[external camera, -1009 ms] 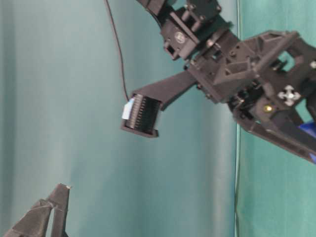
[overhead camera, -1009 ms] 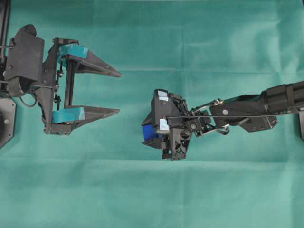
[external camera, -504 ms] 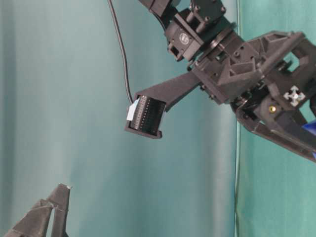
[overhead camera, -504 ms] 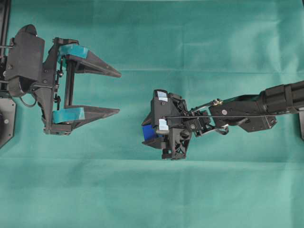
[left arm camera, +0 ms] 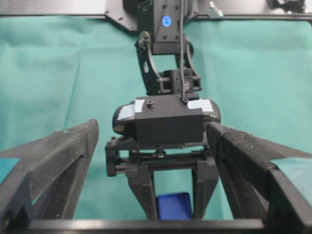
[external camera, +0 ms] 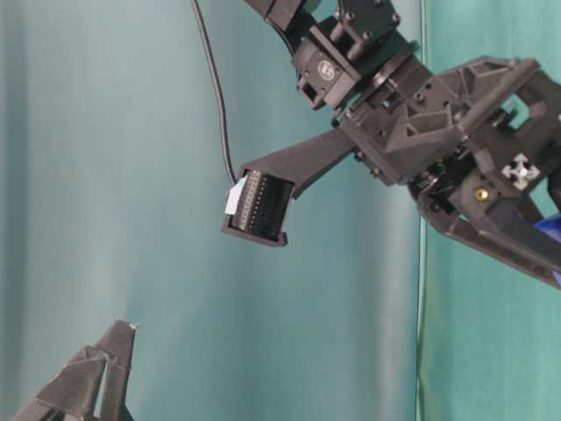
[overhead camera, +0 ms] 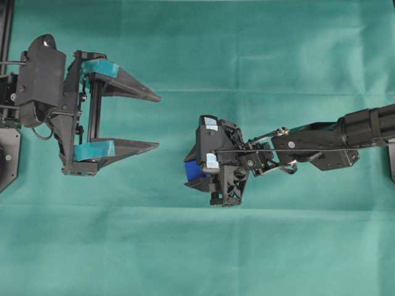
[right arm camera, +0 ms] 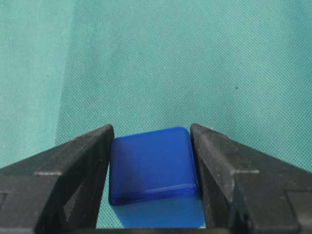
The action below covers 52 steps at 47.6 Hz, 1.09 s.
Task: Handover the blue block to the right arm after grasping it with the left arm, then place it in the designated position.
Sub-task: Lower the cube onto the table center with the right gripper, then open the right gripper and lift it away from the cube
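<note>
The blue block is a small bright blue cube, pinched between the two black fingers of my right gripper, which points down over the green cloth. In the right wrist view the block fills the gap between the fingers, above the cloth. My left gripper, with teal pads, stands wide open and empty at the left, well apart from the block. In the left wrist view I look along its fingers at the right gripper holding the block. The designated position is in view but unmarked.
Green cloth covers the whole table. The left arm's black base and rail stand at the left edge. The right arm stretches in from the right edge with a thin black cable along it.
My left gripper has shifted slightly to the right, still wide open. The right gripper has barely moved and keeps the blue block.
</note>
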Tool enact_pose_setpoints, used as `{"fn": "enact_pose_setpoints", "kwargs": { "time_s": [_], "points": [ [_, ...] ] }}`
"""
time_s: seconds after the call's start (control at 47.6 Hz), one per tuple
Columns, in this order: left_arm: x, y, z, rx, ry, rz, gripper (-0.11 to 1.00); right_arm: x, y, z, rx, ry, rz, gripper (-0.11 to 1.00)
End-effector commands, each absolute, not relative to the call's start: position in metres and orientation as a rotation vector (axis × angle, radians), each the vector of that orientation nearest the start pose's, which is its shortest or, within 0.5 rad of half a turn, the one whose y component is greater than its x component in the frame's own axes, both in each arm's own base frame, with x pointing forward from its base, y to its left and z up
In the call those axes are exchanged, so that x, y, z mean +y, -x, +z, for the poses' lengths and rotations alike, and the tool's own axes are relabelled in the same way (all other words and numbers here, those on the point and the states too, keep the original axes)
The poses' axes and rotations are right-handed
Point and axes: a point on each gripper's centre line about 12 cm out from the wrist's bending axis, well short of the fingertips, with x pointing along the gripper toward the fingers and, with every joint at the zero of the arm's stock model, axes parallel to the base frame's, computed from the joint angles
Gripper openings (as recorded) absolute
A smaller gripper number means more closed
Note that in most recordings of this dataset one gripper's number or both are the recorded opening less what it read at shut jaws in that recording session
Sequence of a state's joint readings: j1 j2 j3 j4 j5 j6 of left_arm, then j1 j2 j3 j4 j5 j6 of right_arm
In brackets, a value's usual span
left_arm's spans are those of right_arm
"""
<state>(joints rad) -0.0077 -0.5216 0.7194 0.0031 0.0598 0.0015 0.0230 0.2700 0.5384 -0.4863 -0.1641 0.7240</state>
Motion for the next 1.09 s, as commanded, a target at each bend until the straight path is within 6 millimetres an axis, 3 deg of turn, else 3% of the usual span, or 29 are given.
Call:
{"fn": "enact_pose_setpoints", "kwargs": {
  "time_s": [0.0, 0.063, 0.189, 0.252, 0.42, 0.567, 1.072],
  "points": [
    [-0.003, -0.312, 0.341, 0.222, -0.006, -0.009, 1.00, 0.018, -0.442, 0.124, 0.632, -0.252, 0.019, 0.54],
    [-0.003, -0.312, 0.340, 0.225, -0.006, -0.009, 1.00, 0.018, -0.443, 0.125, 0.632, -0.258, 0.016, 0.55],
    [-0.003, -0.312, 0.340, 0.230, -0.006, -0.009, 1.00, 0.018, -0.443, 0.125, 0.632, -0.257, 0.016, 0.85],
    [-0.003, -0.312, 0.340, 0.229, -0.006, -0.009, 1.00, 0.018, -0.443, 0.125, 0.634, -0.256, 0.013, 0.93],
    [-0.003, -0.312, 0.340, 0.229, -0.006, -0.009, 1.00, 0.017, -0.443, 0.126, 0.638, -0.257, 0.007, 0.88],
    [-0.003, -0.312, 0.340, 0.229, -0.007, -0.009, 1.00, 0.015, -0.440, 0.139, 0.633, -0.247, -0.008, 0.88],
    [-0.003, -0.310, 0.340, 0.227, -0.007, -0.010, 1.00, 0.003, -0.402, 0.240, 0.528, -0.153, -0.071, 0.88]
  ]
}}
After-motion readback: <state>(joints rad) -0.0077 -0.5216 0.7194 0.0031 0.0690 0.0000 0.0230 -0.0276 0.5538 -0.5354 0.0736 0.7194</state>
